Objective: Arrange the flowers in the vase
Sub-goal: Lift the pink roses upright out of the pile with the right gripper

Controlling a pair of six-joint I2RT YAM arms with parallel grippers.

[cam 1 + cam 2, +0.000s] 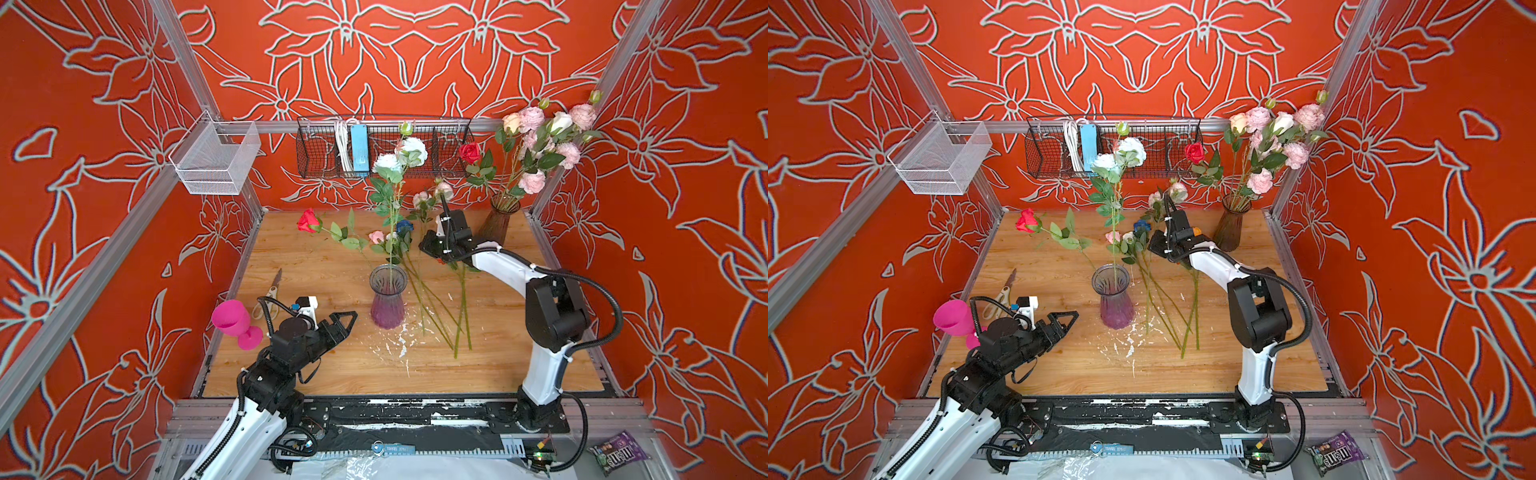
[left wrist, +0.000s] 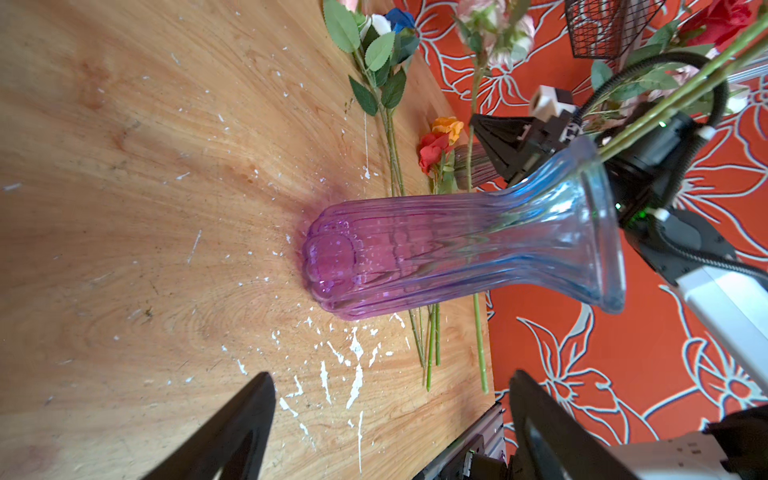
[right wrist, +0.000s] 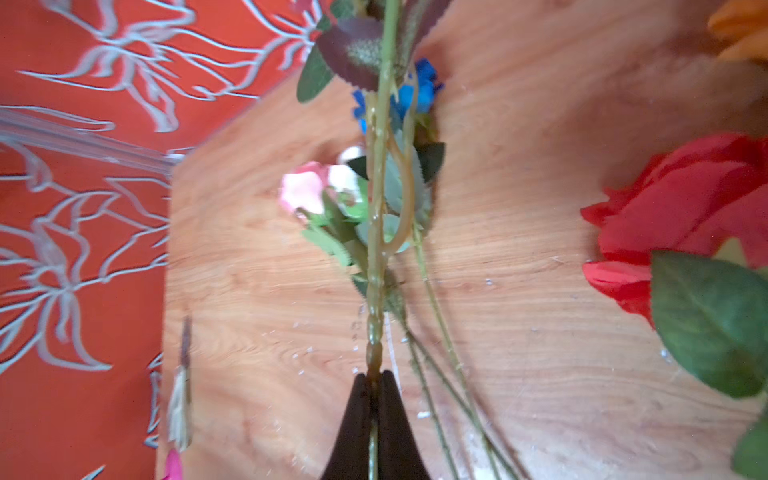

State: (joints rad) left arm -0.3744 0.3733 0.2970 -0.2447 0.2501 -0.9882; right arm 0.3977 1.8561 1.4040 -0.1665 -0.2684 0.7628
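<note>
Right end effector [image 3: 374,379] is clamped on a thin, knobbly green stem [image 3: 376,266] near the counter's [image 1: 316,365] far edge. We see pale pink blooms [image 1: 444,190] reaching beyond the grip toward the far wall, long axis near level. The ribbed purple-to-blue glass vase [image 1: 388,299] stands mid-counter, toward the front edge from that grip, with a white-bloomed stem [image 1: 388,163] already inside. Left end effector [image 2: 390,386], jaws wide, hovers just beside the vase.

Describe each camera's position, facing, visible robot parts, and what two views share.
Top views: high in front, looking down on the table; left arm, right arm show.
Left wrist: on left arm, facing the purple vase; open left tool shows.
Right wrist: on right arm, facing loose flowers; right tool shut on a stem.
Shared: both wrist views show the blue rose.
</note>
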